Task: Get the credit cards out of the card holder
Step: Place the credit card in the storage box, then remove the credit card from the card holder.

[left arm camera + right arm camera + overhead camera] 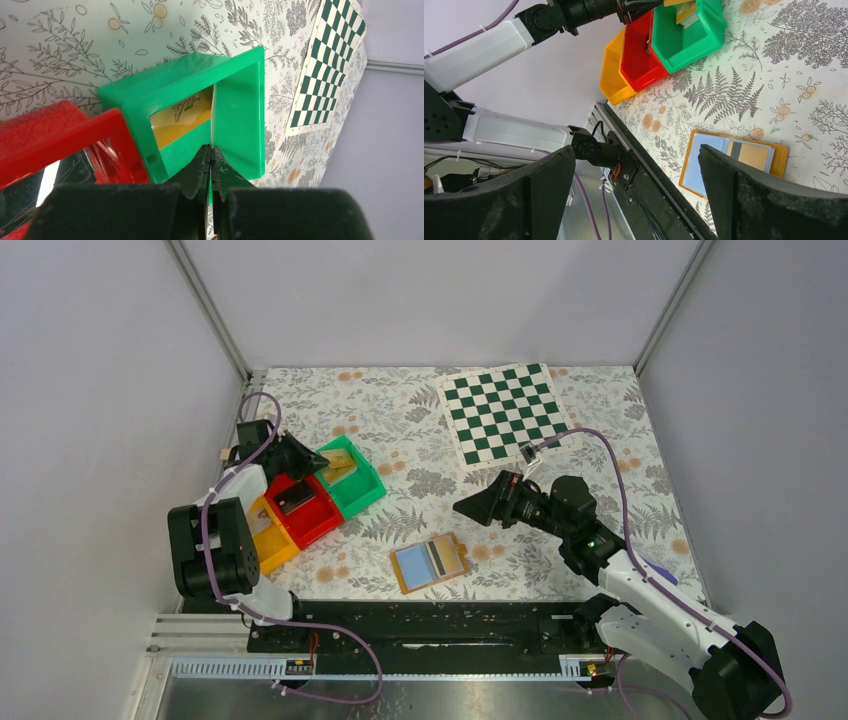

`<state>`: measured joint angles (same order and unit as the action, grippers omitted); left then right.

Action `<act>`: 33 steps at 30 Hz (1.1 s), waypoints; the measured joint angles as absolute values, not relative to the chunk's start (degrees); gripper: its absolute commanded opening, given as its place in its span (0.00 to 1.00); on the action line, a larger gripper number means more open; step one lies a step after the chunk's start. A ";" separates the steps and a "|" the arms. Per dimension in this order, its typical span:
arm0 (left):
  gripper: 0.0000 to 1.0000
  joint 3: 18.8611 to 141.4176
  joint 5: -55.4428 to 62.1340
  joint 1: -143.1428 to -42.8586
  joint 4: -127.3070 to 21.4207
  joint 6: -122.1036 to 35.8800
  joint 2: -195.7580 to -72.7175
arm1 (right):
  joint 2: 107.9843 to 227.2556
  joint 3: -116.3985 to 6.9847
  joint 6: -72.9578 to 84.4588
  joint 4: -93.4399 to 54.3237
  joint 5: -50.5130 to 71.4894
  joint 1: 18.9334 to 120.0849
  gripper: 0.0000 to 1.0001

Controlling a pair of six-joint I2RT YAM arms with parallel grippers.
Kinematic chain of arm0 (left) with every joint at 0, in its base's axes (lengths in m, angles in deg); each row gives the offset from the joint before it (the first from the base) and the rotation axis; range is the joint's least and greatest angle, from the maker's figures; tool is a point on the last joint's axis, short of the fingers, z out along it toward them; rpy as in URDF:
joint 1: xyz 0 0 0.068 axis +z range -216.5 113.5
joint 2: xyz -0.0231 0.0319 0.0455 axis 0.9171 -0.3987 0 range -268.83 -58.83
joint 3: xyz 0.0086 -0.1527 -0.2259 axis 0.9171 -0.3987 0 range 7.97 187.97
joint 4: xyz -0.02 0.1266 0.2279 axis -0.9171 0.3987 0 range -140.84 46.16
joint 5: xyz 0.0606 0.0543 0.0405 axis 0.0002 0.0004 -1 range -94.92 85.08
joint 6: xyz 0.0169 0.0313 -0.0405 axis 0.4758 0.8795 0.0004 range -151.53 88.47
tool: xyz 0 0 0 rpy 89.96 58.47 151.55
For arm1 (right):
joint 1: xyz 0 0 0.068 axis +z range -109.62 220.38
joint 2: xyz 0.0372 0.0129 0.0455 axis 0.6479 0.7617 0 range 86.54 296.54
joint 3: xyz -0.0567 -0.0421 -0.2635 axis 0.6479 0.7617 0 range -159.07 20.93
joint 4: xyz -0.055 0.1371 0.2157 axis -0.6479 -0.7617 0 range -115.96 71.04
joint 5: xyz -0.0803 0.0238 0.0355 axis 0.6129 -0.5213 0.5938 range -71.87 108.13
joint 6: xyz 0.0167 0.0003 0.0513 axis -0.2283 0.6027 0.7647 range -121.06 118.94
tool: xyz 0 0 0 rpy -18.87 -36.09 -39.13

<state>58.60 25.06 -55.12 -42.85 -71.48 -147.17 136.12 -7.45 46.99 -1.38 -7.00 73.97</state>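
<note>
The card holder (430,563) is laid open at 6 o'clock on the table (400,410), pale-blue inside up, so that its pockets can be reached from above. A tan card (751,154) with a dark stripe is seen tucked in one half, so the task is judged unfinished. The right gripper (636,155) is held with jaws spread wide and nothing between them, at 2 o'clock of the holder and aimed toward it, probably in readiness for that card. The left gripper (211,150) is clamped on a pinched card (213,115), seen edge-on as a thin pale line, over the green bin (240,100) at 9 o'clock, apparently so that it can be dropped there. A gold VIP card (180,117) is seen inside that bin. The pinched card's gold face is seen from the right wrist, and whether it touches the bin cannot be told. In the red bin (325,520) only a dark shape is made out, and the orange bin (280,552) is partly covered by the left arm. Whether more cards lie under the tan one cannot be seen.
</note>
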 measured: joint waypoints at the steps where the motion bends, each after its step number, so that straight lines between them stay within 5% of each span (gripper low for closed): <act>1: 0.00 58.97 24.84 -55.41 -43.00 -71.50 -147.54 | 136.06 -7.50 46.90 -1.64 -7.02 73.97 0.99; 5: 0.03 60.26 23.64 -56.50 -43.20 -71.43 -148.85 | 135.99 -7.54 46.66 -2.19 -7.02 73.97 0.99; 16: 0.38 62.49 20.01 -57.16 -39.77 -69.49 -148.85 | 136.56 -9.09 46.05 -5.58 -8.04 73.97 0.99; 25: 0.44 65.18 16.38 -57.16 -33.43 -68.59 -142.82 | 139.33 -10.56 44.02 -10.56 -8.31 73.94 0.98; 33: 0.45 64.28 16.62 -62.93 -29.56 -66.95 -131.39 | 141.30 -9.14 42.68 -11.74 -8.07 73.94 0.77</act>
<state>64.28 16.62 -62.93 -29.56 -66.95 -131.39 141.30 -9.14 42.68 -11.74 -8.07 73.94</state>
